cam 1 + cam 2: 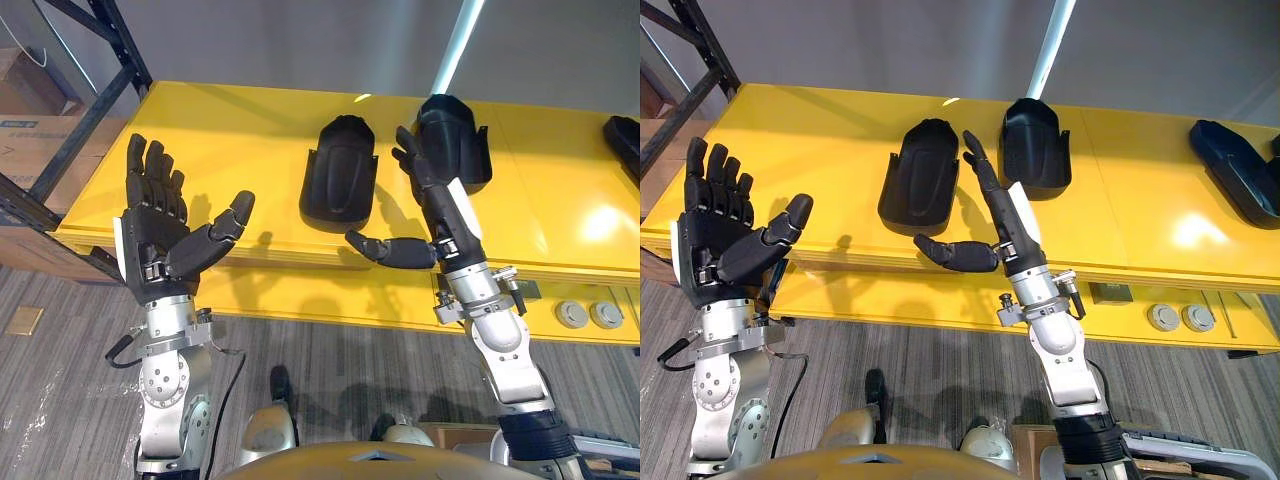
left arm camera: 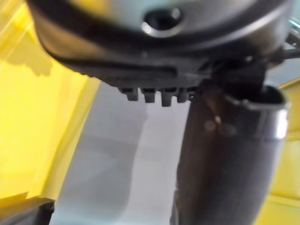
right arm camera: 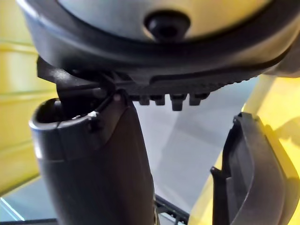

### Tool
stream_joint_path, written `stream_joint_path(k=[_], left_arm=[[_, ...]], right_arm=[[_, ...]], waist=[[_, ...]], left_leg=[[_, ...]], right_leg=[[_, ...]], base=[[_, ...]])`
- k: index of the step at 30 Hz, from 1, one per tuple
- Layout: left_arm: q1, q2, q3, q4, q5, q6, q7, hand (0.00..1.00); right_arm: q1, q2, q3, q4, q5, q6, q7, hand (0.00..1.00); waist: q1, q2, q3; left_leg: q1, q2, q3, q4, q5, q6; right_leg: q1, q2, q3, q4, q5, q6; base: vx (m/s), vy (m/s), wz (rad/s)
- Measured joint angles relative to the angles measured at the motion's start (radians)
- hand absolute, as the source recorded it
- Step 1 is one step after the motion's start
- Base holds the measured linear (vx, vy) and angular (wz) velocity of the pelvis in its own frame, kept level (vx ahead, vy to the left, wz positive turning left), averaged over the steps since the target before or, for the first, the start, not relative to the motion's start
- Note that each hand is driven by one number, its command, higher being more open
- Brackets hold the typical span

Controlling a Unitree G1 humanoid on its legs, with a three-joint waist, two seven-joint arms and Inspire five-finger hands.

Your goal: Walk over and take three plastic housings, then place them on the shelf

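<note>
Off to the left hand's outer side, a dark shelf frame [image 1: 122, 40] stands by the end of the yellow table [image 1: 230, 130], with cardboard boxes [image 1: 25, 140] behind its bars.

The left hand [image 1: 155, 235] is raised in front of the table edge, palm facing back toward the robot. Its fingers are straight and spread and its thumb [image 2: 229, 159] is stuck out to the side. It holds nothing and touches nothing.

Beyond that thumb, and between the two hands, the first black plastic housing [image 1: 340, 175] lies on the table top, hollow side up. It is apart from both hands.

The right hand [image 1: 1005, 215] is turned edge-on, with its fingers straight and together, pointing away over the table. Its thumb [image 3: 93, 164] juts out sideways toward the left hand. The hand is empty, not closed around anything.

Just past its fingertips lies the second housing [image 1: 462, 135], also hollow side up. From the head views the fingertips overlap that housing's near left edge, and I cannot tell whether they touch it. The right wrist view shows the first housing's dark rim on the palm side of the hand.

Well beyond the right hand's outer side, the third housing [image 1: 1240, 175] lies near the far right of the table. Below it, two round grey discs lie on the lower yellow shelf.
</note>
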Motion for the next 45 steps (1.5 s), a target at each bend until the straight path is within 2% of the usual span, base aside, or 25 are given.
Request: stream_joint_path(k=[5, 8, 12, 18, 22, 26, 34, 41, 45], left_arm=[[0.0, 0.001, -0.004, 0.002, -0.001, 0.007, -0.002, 1.0], [0.0, 0.003, -0.004, 0.002, -0.003, 0.007, -0.009, 1.0], [0.0, 0.012, -0.003, 0.002, -0.01, 0.007, -0.011, 1.0], [0.002, 0.015, -0.008, 0.002, -0.011, 0.007, -0.007, 1.0], [0.002, 0.015, -0.023, 0.002, -0.012, 0.007, -0.003, 1.0], [0.002, 0.015, -0.025, 0.002, -0.032, 0.007, 0.005, 1.0], [-0.005, 0.015, -0.032, 0.002, -0.033, 0.008, 0.001, 1.0], [-0.012, 0.015, -0.038, 0.002, -0.034, 0.028, -0.03, 1.0], [-0.012, 0.017, -0.043, 0.002, -0.035, 0.029, -0.035, 1.0]], right_arm=[[-0.002, -0.035, 0.011, 0.0, -0.033, -0.001, -0.014, 1.0], [-0.008, -0.074, 0.034, 0.0, -0.102, -0.004, -0.052, 1.0], [-0.03, -0.076, 0.061, 0.005, -0.18, 0.01, -0.114, 1.0], [-0.074, -0.074, 0.08, 0.053, -0.256, 0.085, -0.195, 1.0], [-0.111, -0.074, 0.08, 0.128, -0.26, 0.155, -0.253, 1.0], [-0.136, -0.072, 0.08, 0.15, -0.285, 0.188, -0.286, 1.0], [-0.25, -0.071, 0.081, 0.253, -0.296, 0.211, -0.292, 1.0], [-0.322, -0.072, 0.081, 0.333, -0.296, 0.229, -0.309, 1.0], [-0.346, -0.075, 0.088, 0.358, -0.296, 0.231, -0.314, 1.0]], waist=[[0.009, -0.001, 0.004], [0.011, -0.002, 0.007], [0.016, -0.007, 0.019], [0.015, -0.008, 0.032], [0.016, -0.002, 0.043], [0.015, 0.008, 0.068], [0.016, 0.011, 0.072], [0.015, 0.036, 0.087], [0.014, 0.036, 0.088]], left_leg=[[0.0, -0.003, -0.011, 0.0, -0.001, 0.0], [-0.002, -0.011, -0.025, 0.0, -0.001, 0.0], [-0.004, -0.016, -0.027, 0.0, -0.001, 0.001], [-0.019, -0.018, -0.026, 0.0, 0.001, 0.004], [-0.019, -0.019, -0.026, 0.0, 0.001, 0.003], [-0.019, -0.018, -0.025, 0.0, 0.001, 0.003], [-0.028, -0.02, -0.027, 0.001, 0.023, 0.001], [-0.027, -0.019, -0.037, 0.0, 0.018, -0.001], [-0.032, -0.015, -0.023, 0.0, 0.018, 0.0]], right_leg=[[-0.003, -0.01, -0.017, 0.035, -0.026, 0.0], [-0.004, -0.022, -0.034, 0.06, -0.046, 0.002], [-0.013, -0.032, -0.038, 0.085, -0.059, 0.001], [-0.025, -0.034, -0.041, 0.086, -0.059, 0.001], [-0.025, -0.035, -0.041, 0.086, -0.059, 0.0], [-0.026, -0.035, -0.04, 0.086, -0.059, 0.0], [-0.038, -0.036, -0.041, 0.087, -0.059, -0.001], [-0.038, -0.037, -0.047, 0.104, -0.061, -0.003], [-0.039, -0.037, -0.052, 0.103, -0.061, -0.003]], base=[[0.02, -0.025, 0.11], [0.02, -0.022, 0.15], [0.01, -0.021, 0.06], [0.0, -0.018, 0.02], [0.0, -0.008, 0.0], [0.0, -0.008, 0.0], [0.01, -0.03, 0.01], [-0.05, -0.019, 0.03], [-0.02, -0.003, 0.03]])
